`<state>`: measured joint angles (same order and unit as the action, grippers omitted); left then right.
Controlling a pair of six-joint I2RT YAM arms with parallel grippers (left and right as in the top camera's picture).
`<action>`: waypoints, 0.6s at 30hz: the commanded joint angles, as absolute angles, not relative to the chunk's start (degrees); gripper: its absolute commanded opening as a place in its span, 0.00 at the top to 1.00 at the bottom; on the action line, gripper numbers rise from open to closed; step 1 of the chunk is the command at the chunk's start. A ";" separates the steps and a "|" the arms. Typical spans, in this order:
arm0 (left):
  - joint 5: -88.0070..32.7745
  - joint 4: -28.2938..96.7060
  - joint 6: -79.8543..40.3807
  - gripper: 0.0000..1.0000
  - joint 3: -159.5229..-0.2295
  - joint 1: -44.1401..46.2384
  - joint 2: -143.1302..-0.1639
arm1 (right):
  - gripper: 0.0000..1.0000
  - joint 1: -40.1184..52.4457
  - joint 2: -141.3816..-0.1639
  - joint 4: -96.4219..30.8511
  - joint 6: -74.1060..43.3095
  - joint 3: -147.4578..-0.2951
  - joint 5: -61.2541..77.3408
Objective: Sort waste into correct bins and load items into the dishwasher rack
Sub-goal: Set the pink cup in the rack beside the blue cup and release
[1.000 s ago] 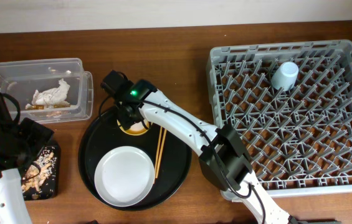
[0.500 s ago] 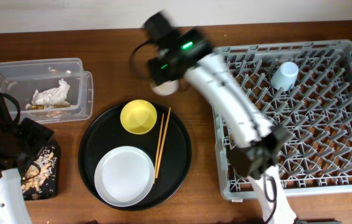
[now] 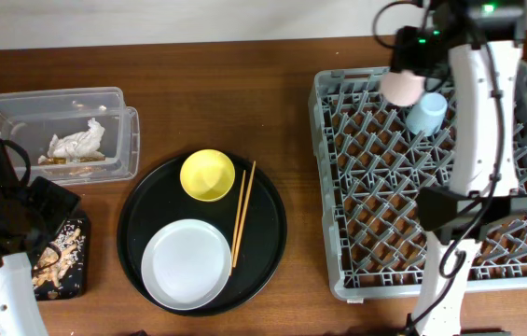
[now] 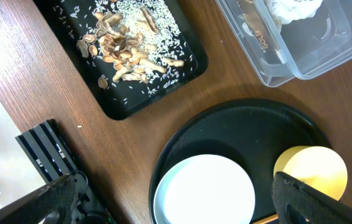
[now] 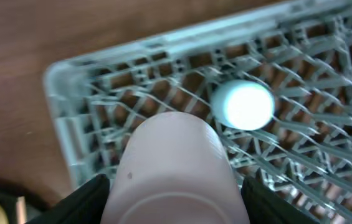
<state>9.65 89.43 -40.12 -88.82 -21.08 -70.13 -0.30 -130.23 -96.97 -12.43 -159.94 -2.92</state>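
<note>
The right claw (image 5: 176, 202) pinched the cream-pink cup (image 5: 174, 155) between its fingers (image 5: 91, 202) above a corner of the dishwasher rack (image 5: 60, 106); the light blue cup (image 5: 243, 104) stood bottom-up on the pegs just beyond the claw. The left claw (image 4: 188, 208) hung spread and empty over the desk (image 4: 32, 81), with the plate (image 4: 204, 190) and yellow bowl (image 4: 309, 174) to its right and the black tray (image 4: 116, 102) of food scraps (image 4: 126, 46) close by it.

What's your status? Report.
Right end effector shut on pink cup, above rack beside blue cup. Left end effector open, empty. No obstruction seen.
</note>
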 commanded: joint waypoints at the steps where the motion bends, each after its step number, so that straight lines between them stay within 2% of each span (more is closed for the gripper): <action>1: 9.87 89.47 -39.81 0.01 -89.01 -21.43 -70.17 | 0.36 -2.92 -128.29 -97.36 -9.80 -153.67 -1.56; 7: 9.87 89.47 -39.81 0.01 -89.01 -21.43 -70.17 | 0.35 -4.69 -127.33 -97.34 -9.39 -142.34 -1.54; 18: 9.87 89.47 -39.81 0.01 -89.01 -21.43 -70.17 | 0.35 -4.51 -128.01 -94.37 -9.06 -139.65 -1.85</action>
<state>9.65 89.41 -40.12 -88.82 -21.08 -70.15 -4.38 -129.58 -94.48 -9.21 -140.00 -2.07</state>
